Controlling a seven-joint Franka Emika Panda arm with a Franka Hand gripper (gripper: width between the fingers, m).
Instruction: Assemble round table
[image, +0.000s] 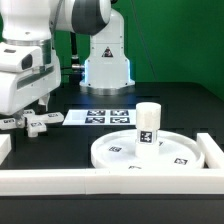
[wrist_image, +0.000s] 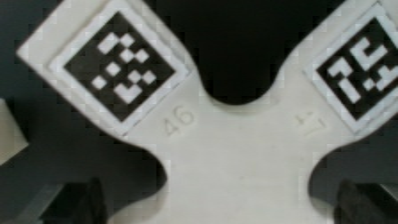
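The gripper (image: 27, 116) is down at table height near the table's edge on the exterior view's left, right over the cross-shaped piece (image: 38, 123). Its jaws stand well open and do not clamp the piece, though the exterior view shows them small, and in the wrist view the bottom corners are only dark blur. The wrist view is nearly filled by the cross-shaped piece (wrist_image: 222, 140), two of its arms spreading away from a white centre, each arm carrying a black-and-white square tag. The piece lies flat on the black table (image: 60, 150).

Further toward the middle of the table lies the marker board (image: 100, 117), flat, in front of the arm's white base (image: 105, 68). Toward the front corner on the exterior view's right, the large flat disc (image: 125, 155) lies inside the angle of the white border bars (image: 100, 182). The short cylinder leg (image: 148, 124) stands upright on the disc, well apart from the gripper.
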